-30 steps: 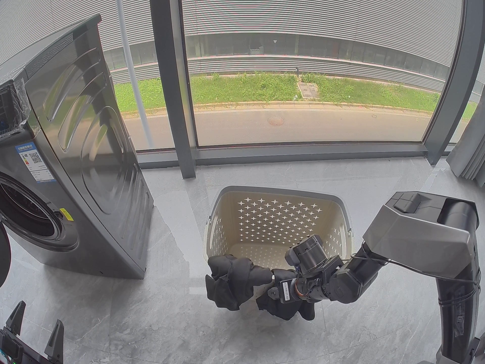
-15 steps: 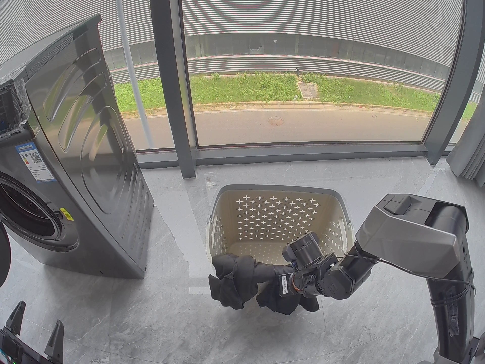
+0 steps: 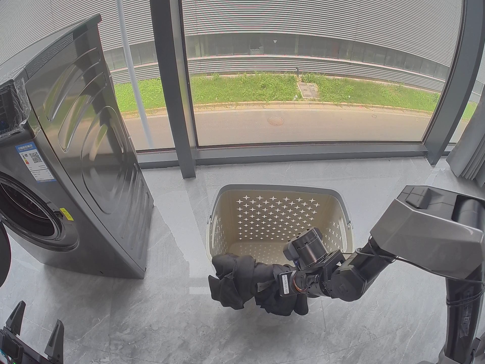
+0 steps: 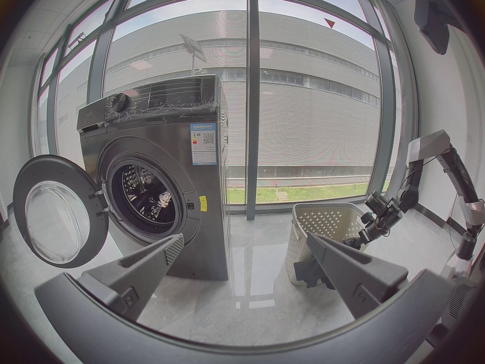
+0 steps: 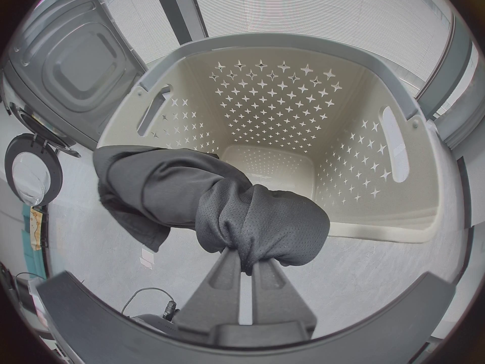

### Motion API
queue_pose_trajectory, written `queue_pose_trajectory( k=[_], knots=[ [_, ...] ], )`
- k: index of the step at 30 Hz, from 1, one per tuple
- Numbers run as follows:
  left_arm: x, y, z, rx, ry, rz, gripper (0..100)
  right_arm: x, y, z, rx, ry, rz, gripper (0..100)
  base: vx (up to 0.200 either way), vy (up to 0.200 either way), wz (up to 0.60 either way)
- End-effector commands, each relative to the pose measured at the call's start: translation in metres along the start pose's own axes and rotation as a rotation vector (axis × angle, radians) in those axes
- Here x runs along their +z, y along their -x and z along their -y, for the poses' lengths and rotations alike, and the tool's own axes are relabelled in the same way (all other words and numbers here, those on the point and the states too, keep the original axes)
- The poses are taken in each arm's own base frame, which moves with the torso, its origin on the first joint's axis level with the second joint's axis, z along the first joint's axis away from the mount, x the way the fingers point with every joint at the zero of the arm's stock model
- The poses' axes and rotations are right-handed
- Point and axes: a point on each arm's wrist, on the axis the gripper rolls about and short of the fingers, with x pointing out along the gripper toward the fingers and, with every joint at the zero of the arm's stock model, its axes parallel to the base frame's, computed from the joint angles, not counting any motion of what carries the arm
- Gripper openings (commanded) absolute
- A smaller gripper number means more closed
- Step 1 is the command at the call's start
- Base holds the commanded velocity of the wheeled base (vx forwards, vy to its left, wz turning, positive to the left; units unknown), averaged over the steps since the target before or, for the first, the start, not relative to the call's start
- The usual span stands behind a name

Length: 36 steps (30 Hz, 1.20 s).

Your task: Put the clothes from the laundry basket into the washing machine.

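A black garment (image 3: 237,279) hangs bunched from my right gripper (image 3: 270,283), which is shut on it just above the near left corner of the laundry basket (image 3: 278,190). In the right wrist view the two fingers (image 5: 227,274) pinch the cloth (image 5: 212,203) in front of the cream basket (image 5: 283,41), whose floor is bare. The washing machine (image 3: 86,142) stands on the left. Its round door (image 4: 55,211) is swung open and the drum (image 4: 144,198) is dark. My left gripper (image 3: 33,324) stands open, low at the near left, holding nothing.
A glass wall with a dark pillar (image 3: 172,77) runs behind the basket. Grey tiled floor (image 3: 166,319) lies open between the washing machine and the basket. A curtain (image 3: 470,152) hangs at the far right.
My right arm's elbow has swung slightly right and the wrist has risen a little. The black garment has drawn up closer to the gripper. The left gripper has kept still.
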Motion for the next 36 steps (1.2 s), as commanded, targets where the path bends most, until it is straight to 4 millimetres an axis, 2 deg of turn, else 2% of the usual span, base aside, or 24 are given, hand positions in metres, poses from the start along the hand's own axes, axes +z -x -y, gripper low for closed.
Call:
queue_pose_trajectory(
  k=[1, 6, 8, 9, 10, 12, 14, 17, 19, 23, 27, 28, 30, 34, 36],
  knots=[
    [-0.005, 0.0, 0.0, 0.001, 0.0, -0.001, 100, 0.008, 0.064, -0.012, 0.066, 0.029, 0.061, 0, 0.0, 0.0, 0.0],
    [-0.005, 0.0, 0.0, 0.001, 0.002, -0.001, 100, 0.01, 0.112, -0.014, 0.12, 0.04, 0.123, 0, 0.0, 0.0, 0.0],
    [-0.005, 0.0, 0.0, 0.001, 0.002, 0.001, 100, 0.011, 0.126, -0.012, 0.134, 0.039, 0.146, 0, 0.0, 0.0, 0.0],
    [-0.005, 0.0, 0.0, 0.001, 0.002, 0.001, 100, 0.011, 0.126, -0.012, 0.134, 0.039, 0.146, 0, 0.0, 0.0, 0.0],
    [-0.005, 0.0, 0.0, 0.001, 0.002, 0.001, 100, 0.012, 0.14, -0.01, 0.131, 0.032, 0.182, 0, 0.0, 0.0, 0.0],
    [-0.005, 0.0, 0.0, 0.001, 0.002, 0.001, 100, 0.014, 0.146, -0.009, 0.134, 0.025, 0.203, 0, 0.0, 0.0, 0.0],
    [-0.005, 0.0, 0.0, 0.002, 0.002, -0.001, 100, 0.019, 0.17, -0.003, 0.16, 0.002, 0.266, 0, 0.0, 0.0, 0.0],
    [-0.005, 0.0, 0.0, 0.001, 0.002, -0.001, 100, 0.021, 0.185, 0.0, 0.178, -0.01, 0.301, 0, 0.0, 0.0, 0.0],
    [-0.005, 0.0, 0.0, 0.002, -0.001, -0.001, 100, 0.025, 0.207, 0.006, 0.212, -0.03, 0.366, 0, 0.0, 0.0, 0.0],
    [-0.005, 0.0, 0.0, 0.001, -0.001, -0.001, 100, 0.03, 0.243, 0.02, 0.298, -0.155, 0.486, 0, 0.0, 0.0, 0.0],
    [-0.005, 0.0, 0.0, 0.002, -0.001, -0.001, 100, 0.022, 0.287, 0.04, 0.442, -0.217, 0.584, 0, 0.0, 0.0, 0.0],
    [-0.005, 0.0, 0.0, 0.002, -0.001, -0.001, 100, 0.022, 0.287, 0.04, 0.442, -0.217, 0.584, 0, -0.2, 0.0, 0.0],
    [-0.005, 0.0, 0.0, 0.004, -0.004, 0.0, 100, 0.003, 0.307, 0.061, 0.503, -0.214, 0.603, 0, -0.2, 0.0, 0.0],
    [-0.005, 0.0, 0.0, 0.004, -0.007, 0.0, 100, -0.025, 0.314, 0.08, 0.506, -0.21, 0.61, 0, -0.2, 0.0, 0.0],
    [-0.005, 0.0, 0.0, 0.002, -0.012, -0.001, 100, -0.03, 0.313, 0.083, 0.494, -0.205, 0.608, 0, -0.2, 0.0, 0.0]
  ],
)
